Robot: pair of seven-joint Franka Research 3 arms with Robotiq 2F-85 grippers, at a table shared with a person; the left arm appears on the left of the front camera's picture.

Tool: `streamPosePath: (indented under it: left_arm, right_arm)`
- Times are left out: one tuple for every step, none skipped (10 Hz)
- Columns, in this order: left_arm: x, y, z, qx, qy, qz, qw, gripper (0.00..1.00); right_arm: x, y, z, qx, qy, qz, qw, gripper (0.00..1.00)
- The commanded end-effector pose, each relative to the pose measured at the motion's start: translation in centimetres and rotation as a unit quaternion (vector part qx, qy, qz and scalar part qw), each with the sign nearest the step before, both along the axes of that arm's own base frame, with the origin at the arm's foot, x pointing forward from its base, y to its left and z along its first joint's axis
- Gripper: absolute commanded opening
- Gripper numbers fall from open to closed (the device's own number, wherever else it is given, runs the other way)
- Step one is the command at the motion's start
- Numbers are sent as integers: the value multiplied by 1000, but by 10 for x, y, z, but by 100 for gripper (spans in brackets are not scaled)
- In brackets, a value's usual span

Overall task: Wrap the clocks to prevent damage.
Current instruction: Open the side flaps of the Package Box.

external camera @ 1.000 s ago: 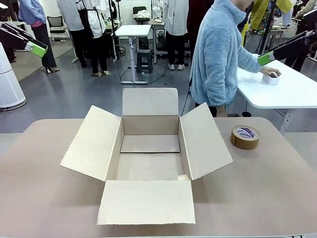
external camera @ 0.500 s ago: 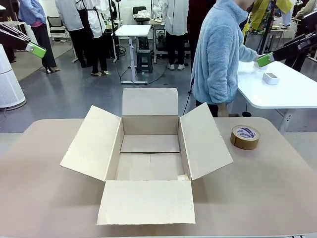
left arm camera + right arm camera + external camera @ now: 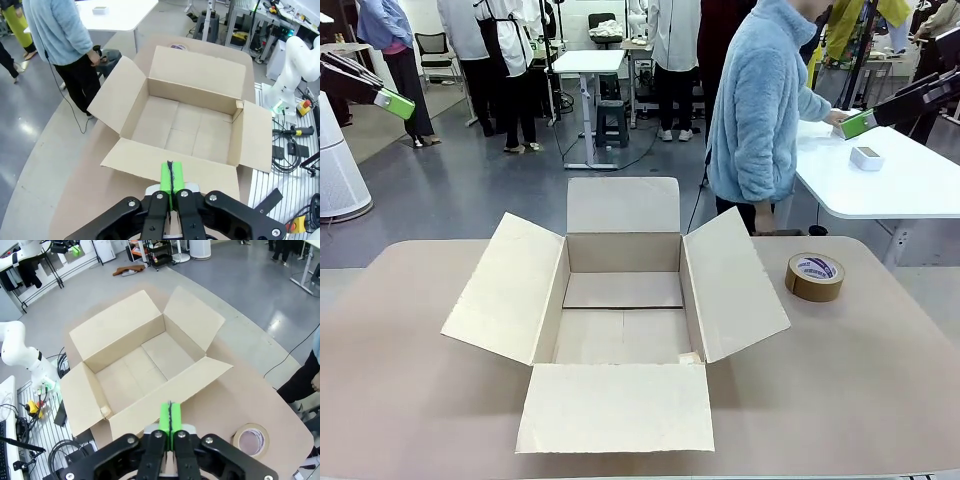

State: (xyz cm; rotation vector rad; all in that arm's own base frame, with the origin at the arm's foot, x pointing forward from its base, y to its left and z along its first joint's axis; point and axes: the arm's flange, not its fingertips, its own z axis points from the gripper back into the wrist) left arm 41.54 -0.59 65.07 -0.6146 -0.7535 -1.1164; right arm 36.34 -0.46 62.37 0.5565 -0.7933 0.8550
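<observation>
The left gripper (image 3: 171, 169) hangs with its green pads pressed together above the left flap of the open cardboard box (image 3: 192, 94), whose four flaps are spread out on the tan table (image 3: 82, 192). A brown tape roll (image 3: 178, 47) lies right of the box. A person in pale blue fleece (image 3: 55, 25) stands at the table's far side, near a white table (image 3: 122, 11).

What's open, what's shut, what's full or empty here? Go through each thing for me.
cardboard box: open, all four flaps spread, nothing inside.
tape roll: lying flat on the table, right of the box, untouched.
left gripper: shut, holding nothing, raised above the table.
right gripper: shut, holding nothing, raised above the table.
person: standing at the white side table, turned from the box.
</observation>
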Motion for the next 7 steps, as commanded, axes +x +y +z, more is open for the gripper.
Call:
streamPosePath:
  left_arm:
    - [0,1,1,0,-1,0,1000,0]
    - [0,0,0,0,0,0,1000,1]
    - [-2,-37,13,52,-2,21,998,0]
    - [-3,-70,21,92,20,29,995,0]
    - [-1,-101,26,140,41,28,989,0]
    - [2,-130,26,189,50,14,981,0]
    - [2,-159,21,237,89,19,967,0]
  right_arm:
    - [1,1,1,3,-5,-1,1000,0]
    - [0,0,0,0,0,0,1000,1]
    - [-3,40,17,-37,34,-32,998,1]
    - [-4,78,32,-59,58,-42,996,1]
    - [0,108,44,-88,75,-40,992,1]
    - [2,137,52,-120,98,-53,986,1]
    - [-1,167,52,-161,117,-85,976,1]
